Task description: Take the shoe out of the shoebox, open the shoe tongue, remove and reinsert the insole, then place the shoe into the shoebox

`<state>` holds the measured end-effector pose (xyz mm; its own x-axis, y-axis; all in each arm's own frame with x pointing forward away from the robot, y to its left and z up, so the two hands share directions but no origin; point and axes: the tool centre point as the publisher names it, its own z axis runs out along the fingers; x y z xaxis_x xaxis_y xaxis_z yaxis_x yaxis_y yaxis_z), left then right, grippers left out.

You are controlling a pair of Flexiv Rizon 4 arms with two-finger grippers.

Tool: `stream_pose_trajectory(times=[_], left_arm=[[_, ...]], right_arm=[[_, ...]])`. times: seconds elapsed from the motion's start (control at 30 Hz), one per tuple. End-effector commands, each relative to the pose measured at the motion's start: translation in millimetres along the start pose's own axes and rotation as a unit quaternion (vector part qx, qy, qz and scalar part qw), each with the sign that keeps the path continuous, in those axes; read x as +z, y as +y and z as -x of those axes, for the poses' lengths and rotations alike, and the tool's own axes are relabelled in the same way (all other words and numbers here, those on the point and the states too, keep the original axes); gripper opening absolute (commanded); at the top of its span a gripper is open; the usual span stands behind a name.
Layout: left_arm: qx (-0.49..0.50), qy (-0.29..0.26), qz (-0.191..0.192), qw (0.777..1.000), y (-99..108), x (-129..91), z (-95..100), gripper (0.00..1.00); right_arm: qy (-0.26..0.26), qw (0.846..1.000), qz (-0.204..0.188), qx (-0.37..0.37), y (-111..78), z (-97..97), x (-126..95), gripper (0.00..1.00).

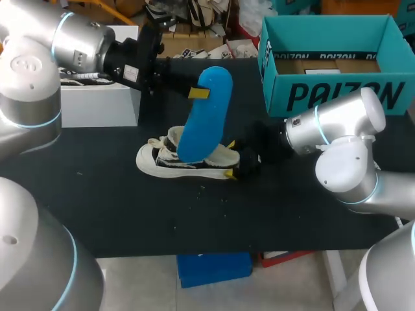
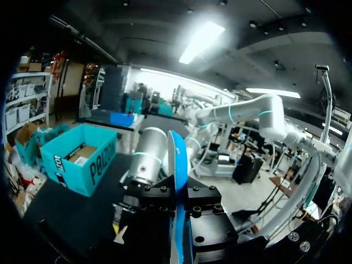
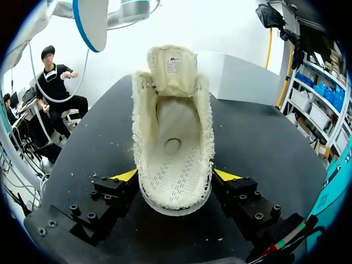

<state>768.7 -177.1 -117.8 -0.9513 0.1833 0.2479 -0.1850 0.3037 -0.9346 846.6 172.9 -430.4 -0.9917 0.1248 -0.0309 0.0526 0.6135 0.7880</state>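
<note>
step: insole [image 1: 206, 113] is out, reinsert comes next I'd say
left gripper [image 1: 196, 92]: clamped on the insole, holding it upright over the shoe [image 3: 173, 126]
right gripper [image 3: 175, 176]: pinching the shoe's heel from both sides, opening straight ahead
next: steer the insole's lower end into that opening

insole [image 1: 206, 110] above shoe [image 1: 188, 161]; shoebox [image 1: 337, 96] beyond

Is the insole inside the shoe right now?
No, the left hand holds the blue insole in the air above the shoe, whose inside lies bare.
</note>
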Motion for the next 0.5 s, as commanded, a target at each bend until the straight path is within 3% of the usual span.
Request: stream_pose_trajectory(times=[0.03, 0.23, 0.3, 0.5], left_arm=[[0.0, 0.0, 0.001, 1.0, 0, 1, 0.7, 0.0], [0.0, 0.0, 0.001, 1.0, 0, 1, 0.7, 0.0], [-0.041, -0.003, -0.028, 0.999, 0, 0, -2.3, 0.0], [-0.065, 0.003, -0.086, 0.994, -40, -12, -11.0, 0.0]], right_arm=[[-0.001, 1.0, -0.001, 0.001, 0.2, 0.0, 1, 0.0], [-0.001, 1.0, -0.001, 0.001, 0.2, 0.0, 1, 0.0], [-0.001, 1.0, -0.001, 0.001, 0.2, 0.0, 1, 0.0], [-0.001, 1.0, -0.001, 0.001, 0.2, 0.0, 1, 0.0]])
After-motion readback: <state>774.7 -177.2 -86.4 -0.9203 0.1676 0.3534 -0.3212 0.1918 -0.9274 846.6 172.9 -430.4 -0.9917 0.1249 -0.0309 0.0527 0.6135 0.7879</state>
